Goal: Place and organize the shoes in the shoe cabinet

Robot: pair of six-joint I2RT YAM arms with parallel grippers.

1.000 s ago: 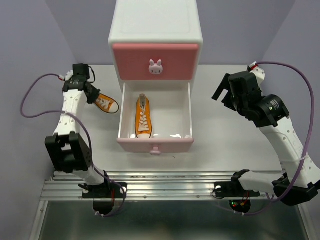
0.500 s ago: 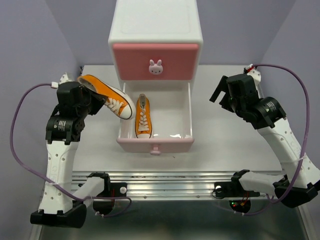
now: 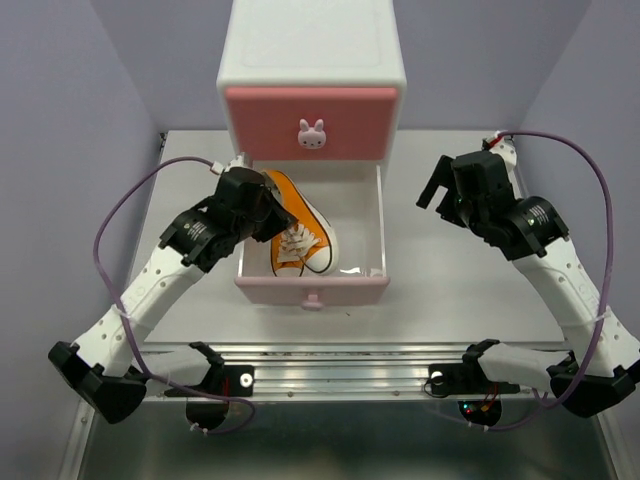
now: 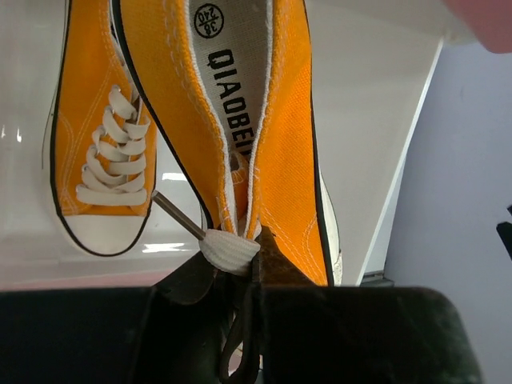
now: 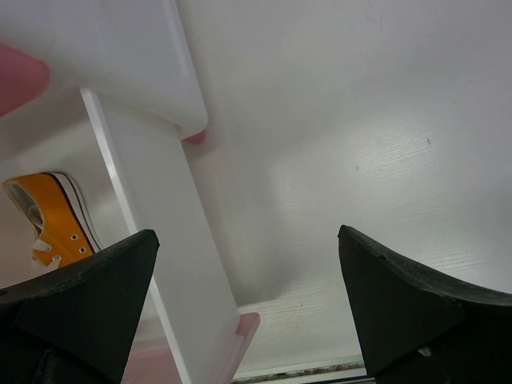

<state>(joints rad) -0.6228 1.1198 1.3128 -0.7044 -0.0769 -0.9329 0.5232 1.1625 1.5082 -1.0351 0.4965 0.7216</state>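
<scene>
Purple walls on three sides, pale bench [image 3: 430, 310] across the middle of the top view. The white shoe cabinet [image 3: 310, 50] stands at top centre of the frame. Its upper drawer [image 3: 265, 125] is shut, with a darker pink front and a bunny knob [image 3: 312, 133] in the centre. The lower drawer [image 3: 362, 215] is pulled out toward the bottom of the frame, with a paler pink front and a white inside.

The left arm reaches in from lower left. The left fingers [image 4: 186, 282] are nearly closed, pinched on the laces of an orange shoe [image 3: 300, 215]. That shoe hangs tilted over the left half of the open drawer, toe pointing to lower right of the frame, toward the drawer front. The left wrist view shows its insole with printed lettering and the white shoelace right at the fingers. Cannot tell whether the toe touches the drawer floor.

The other orange shoe [image 4: 100, 136] lies flat on the drawer floor along the left wall, laces up, toe toward the drawer front. In the top view the held shoe covers most of it.

The right arm comes in from lower right. The right fingers [image 5: 80, 296] are spread wide, gripping nothing, over bare bench to the right of the cabinet and apart from it. The right wrist view catches the drawer's side wall and a slice of orange shoe past it.
</scene>
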